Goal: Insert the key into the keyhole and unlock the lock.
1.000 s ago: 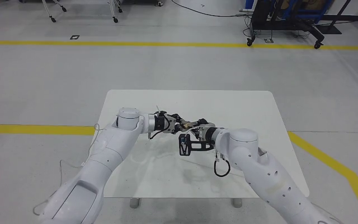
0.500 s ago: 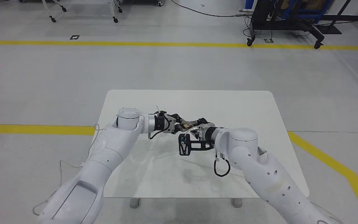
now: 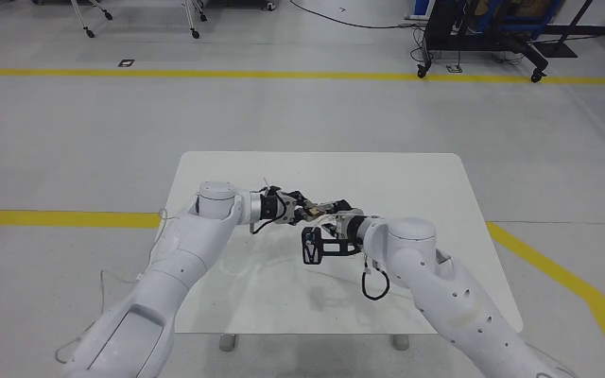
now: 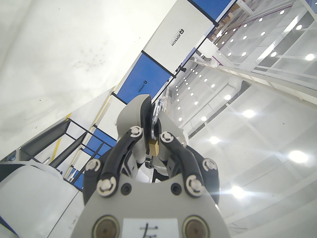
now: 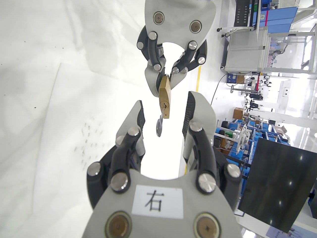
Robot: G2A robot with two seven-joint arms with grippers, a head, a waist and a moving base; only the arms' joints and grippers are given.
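Pinching the small gold lock (image 5: 165, 92) tight, the left gripper (image 5: 164, 83) holds it over the white table (image 3: 416, 180). The silver key (image 5: 159, 125) sticks out of the keyhole (image 5: 164, 105). The right gripper (image 5: 165, 115) is spread wide, one finger on each side of the key, not touching it. The two grippers face each other, close together.

Left claw (image 4: 155, 116) and right claw (image 5: 166, 113) carry character labels (image 5: 157, 200).
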